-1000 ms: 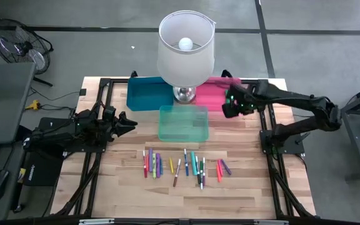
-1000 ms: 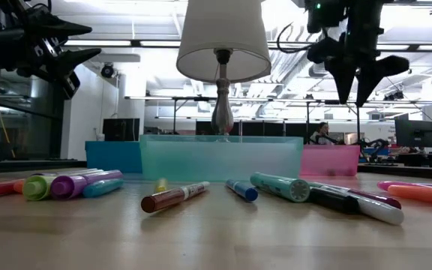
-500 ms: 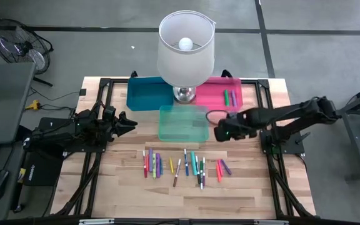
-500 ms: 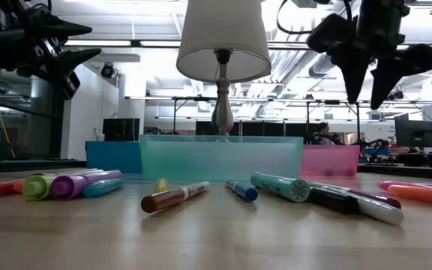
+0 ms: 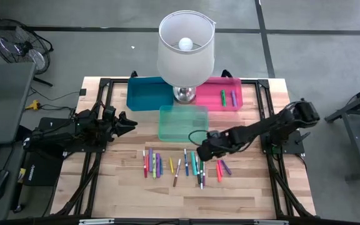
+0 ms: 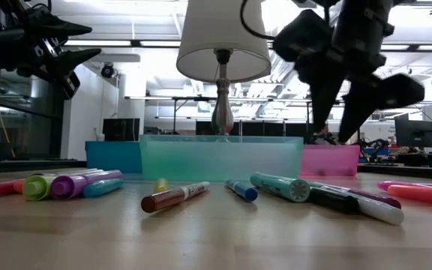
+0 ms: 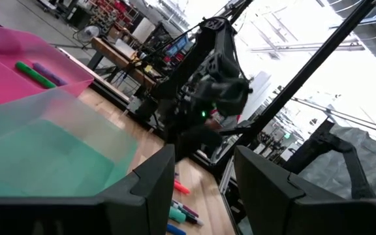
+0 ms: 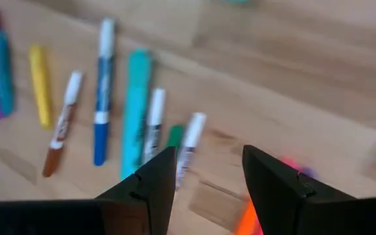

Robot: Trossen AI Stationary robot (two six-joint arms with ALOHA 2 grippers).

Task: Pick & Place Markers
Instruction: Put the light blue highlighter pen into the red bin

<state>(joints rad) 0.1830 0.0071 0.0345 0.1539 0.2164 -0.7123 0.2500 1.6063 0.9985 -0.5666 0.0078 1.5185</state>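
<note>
High view, right jaws (image 5: 204,149) open, empty, over markers (image 5: 195,165)

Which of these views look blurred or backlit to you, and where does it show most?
Right wrist view: the markers are smeared, and the table grain is soft. Low view: the right gripper and the left gripper are dark silhouettes against bright ceiling lights, and the near tabletop is out of focus. High view: evenly lit, the lamp bulb unlit. Left wrist view: washed-out bright background.
</note>
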